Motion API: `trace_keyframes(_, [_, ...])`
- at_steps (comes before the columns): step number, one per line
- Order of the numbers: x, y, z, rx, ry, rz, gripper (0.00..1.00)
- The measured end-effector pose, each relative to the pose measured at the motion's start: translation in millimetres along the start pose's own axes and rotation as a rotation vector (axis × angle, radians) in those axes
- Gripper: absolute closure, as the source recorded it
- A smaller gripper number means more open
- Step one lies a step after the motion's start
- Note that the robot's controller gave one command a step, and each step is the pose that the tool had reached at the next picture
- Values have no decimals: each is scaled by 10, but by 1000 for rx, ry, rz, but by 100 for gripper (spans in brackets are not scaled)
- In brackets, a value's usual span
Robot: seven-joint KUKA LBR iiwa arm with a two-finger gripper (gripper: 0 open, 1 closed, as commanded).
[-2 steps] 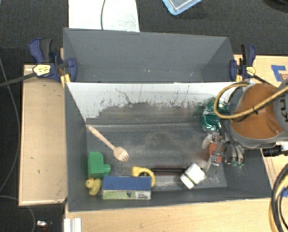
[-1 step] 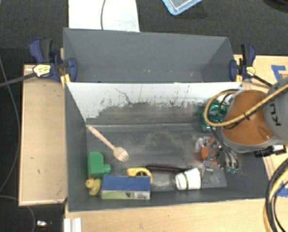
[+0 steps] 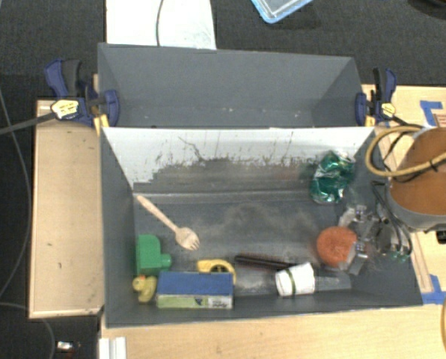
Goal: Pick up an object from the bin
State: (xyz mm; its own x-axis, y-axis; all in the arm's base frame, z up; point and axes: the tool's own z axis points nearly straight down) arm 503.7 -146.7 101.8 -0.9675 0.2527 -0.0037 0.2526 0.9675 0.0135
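My gripper (image 3: 360,238) is low at the right side of the bin, right up against an orange-brown ball (image 3: 333,246) that lies to its left. I cannot tell whether the ball is between the jaws or only beside them. A white cylinder (image 3: 295,280) lies just in front of the ball, near the bin's front wall. Behind the gripper, a crumpled green shiny thing (image 3: 331,178) rests against the back slope.
A dark thin stick (image 3: 264,262) lies left of the white cylinder. Along the front are a yellow ring-shaped piece (image 3: 215,266), a blue box (image 3: 195,289), a green block (image 3: 151,254) and a small yellow piece (image 3: 143,286). A wooden fork (image 3: 167,221) lies at the left.
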Motion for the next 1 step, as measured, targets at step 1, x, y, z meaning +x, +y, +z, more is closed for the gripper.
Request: trace_keyframes(1, [-554,472,-124,-2,-5,-267,0])
